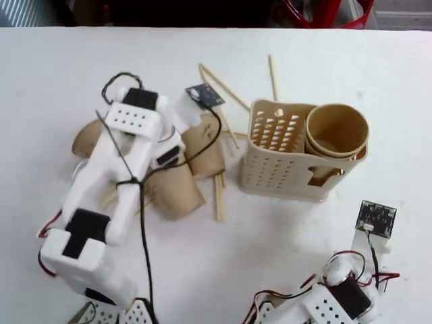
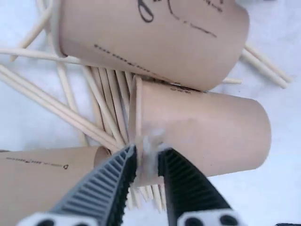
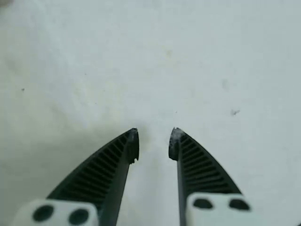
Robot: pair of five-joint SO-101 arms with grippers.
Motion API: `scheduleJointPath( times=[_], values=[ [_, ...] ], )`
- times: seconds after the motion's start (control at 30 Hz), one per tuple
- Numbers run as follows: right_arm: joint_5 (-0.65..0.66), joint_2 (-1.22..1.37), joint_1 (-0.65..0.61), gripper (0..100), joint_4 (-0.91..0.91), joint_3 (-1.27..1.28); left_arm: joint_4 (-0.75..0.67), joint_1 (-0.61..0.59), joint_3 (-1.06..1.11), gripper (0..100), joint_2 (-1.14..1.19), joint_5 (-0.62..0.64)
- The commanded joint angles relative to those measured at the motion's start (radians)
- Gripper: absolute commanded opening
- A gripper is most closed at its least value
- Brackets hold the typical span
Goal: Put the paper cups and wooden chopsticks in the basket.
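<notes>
Paper cup [image 2: 207,136] lies on its side, rim pinched by the left end effector [image 2: 147,157]; basket [image 1: 270,169] stands to its right; right end effector [image 3: 154,140] hangs spread.

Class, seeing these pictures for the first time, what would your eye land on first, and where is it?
The cream basket sits right of centre, with nested paper cups standing in its right end. Left of it, the left gripper pinches the rim of a lying paper cup amid scattered wooden chopsticks.
</notes>
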Motion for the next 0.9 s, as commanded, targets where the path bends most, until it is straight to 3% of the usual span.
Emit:
scheduleJointPath(
  times=[0.0,0.17,0.33,0.87],
  values=[
    [0.006,-0.004,-0.001,12.2,-0.018,-0.008,0.098,0.004,-0.110,4,-0.004,0.015],
    [0.006,-0.004,-0.001,12.2,-0.018,-0.008,0.258,0.008,-0.298,3,-0.004,0.017],
    [0.006,-0.004,-0.001,12.2,-0.018,-0.008,0.256,0.001,-0.334,3,-0.061,0.043],
    [0.006,-0.004,-0.001,12.2,-0.018,-0.008,0.222,0.070,-0.397,2,-0.585,0.086]
  ],
)
